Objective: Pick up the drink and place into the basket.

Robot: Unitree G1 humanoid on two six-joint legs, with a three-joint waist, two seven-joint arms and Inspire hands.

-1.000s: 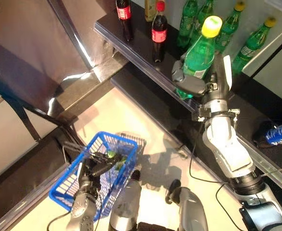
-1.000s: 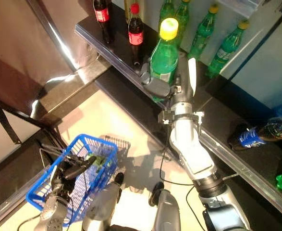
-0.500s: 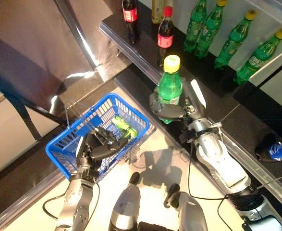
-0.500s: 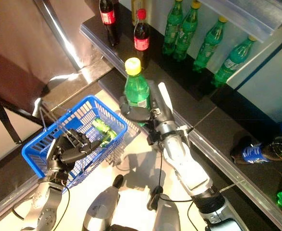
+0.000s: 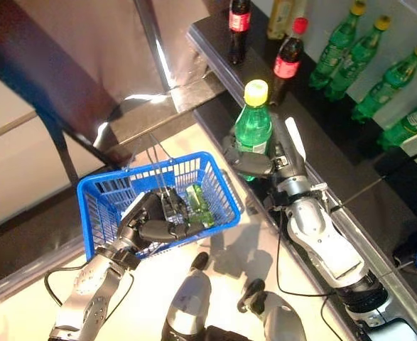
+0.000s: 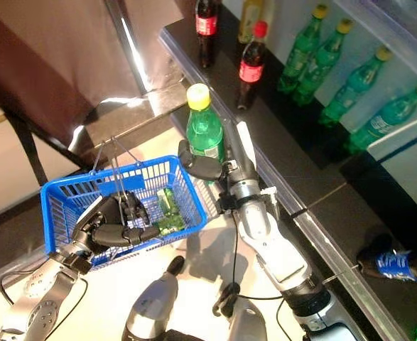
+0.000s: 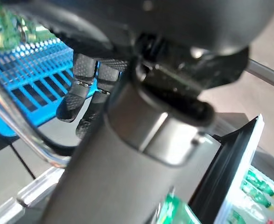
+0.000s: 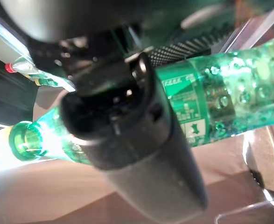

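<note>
Left hand [image 5: 153, 222] is curled round the wire handles of the blue basket [image 5: 101, 195], holding it up off the pale floor [image 6: 194, 266]; the left wrist view shows the fingers hooked under a wire. 1 green bottle [image 5: 200, 201] already lies inside on the mesh bottom, toward the side nearest the shelf. To the right, the right hand [image 5: 259, 158] is wrapped round the body of the drink [image 5: 252, 131], a green bottle with a yellow cap — upright, clear of the shelf, just beside the basket's near corner but not yet over the opening. Right wrist view confirms thumb and fingers clamped on the label band. Further right, the dark shelf [image 6: 279, 114] carries 2 red-capped dark cola bottles [image 6: 249, 65] and a row of green bottles [image 6: 302, 51]; 1 blue-labelled bottle [image 6: 391, 263] lies down low at the far right. Judgement: transport is nearly done, with the traverse over the rim and the release left. Risks — the tall drink catches the basket's rim or the raised handles on the way in and tips the basket, since it hangs from 1 hand only; releasing upright onto the lying bottle would let it topple and possibly roll out over the low wall; a grip round the middle of the bottle may let it pivot if the wrist tilts fast.
</note>
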